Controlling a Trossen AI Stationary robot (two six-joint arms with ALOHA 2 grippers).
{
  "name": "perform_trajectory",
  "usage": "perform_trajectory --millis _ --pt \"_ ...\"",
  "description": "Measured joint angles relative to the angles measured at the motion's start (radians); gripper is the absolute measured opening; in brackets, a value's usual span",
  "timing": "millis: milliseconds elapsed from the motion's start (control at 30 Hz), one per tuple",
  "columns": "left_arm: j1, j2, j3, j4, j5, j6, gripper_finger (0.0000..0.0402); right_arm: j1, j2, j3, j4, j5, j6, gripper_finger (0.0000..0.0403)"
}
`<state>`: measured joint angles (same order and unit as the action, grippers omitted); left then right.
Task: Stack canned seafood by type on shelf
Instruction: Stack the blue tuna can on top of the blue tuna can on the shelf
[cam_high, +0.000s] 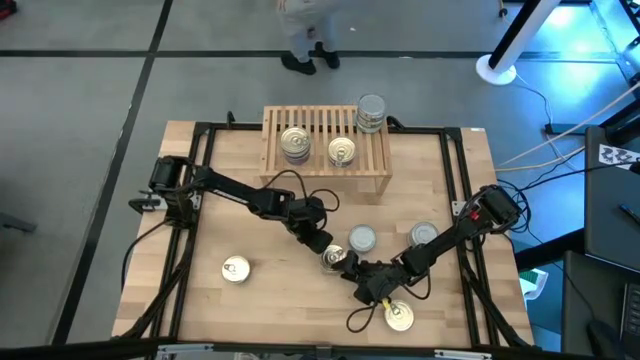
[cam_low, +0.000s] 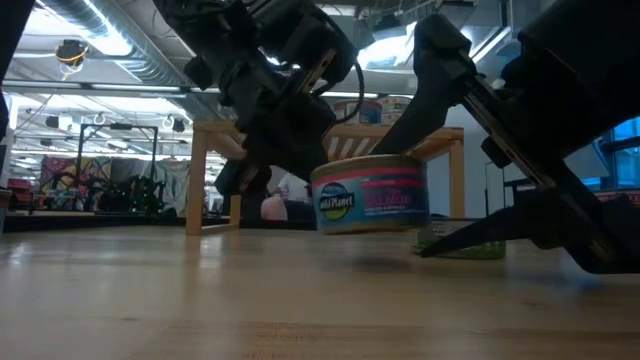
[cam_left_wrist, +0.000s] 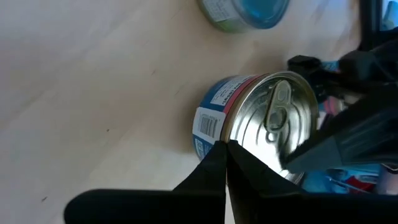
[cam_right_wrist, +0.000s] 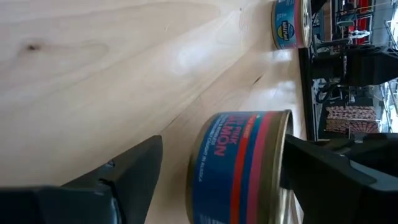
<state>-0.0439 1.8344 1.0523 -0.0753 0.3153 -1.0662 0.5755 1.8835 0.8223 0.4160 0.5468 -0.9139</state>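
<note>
High view shows the right gripper (cam_high: 349, 266) spread wide around a short round tin with a silver pull-tab lid and blue-and-red label (cam_high: 334, 259) near the table's middle, while the left gripper (cam_high: 324, 247), fingers pressed together, touches its far-left edge. Beyond, the low light-wood slatted shelf (cam_high: 325, 168) stands at the far edge, carrying five tins.
</note>
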Motion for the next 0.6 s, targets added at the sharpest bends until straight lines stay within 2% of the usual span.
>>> perform_trajectory --millis 600 --pt "-0.01 0.0 -0.002 0.015 0.02 -0.009 0.0 0.0 0.0 0.0 0.002 0.049 0.001 0.0319"
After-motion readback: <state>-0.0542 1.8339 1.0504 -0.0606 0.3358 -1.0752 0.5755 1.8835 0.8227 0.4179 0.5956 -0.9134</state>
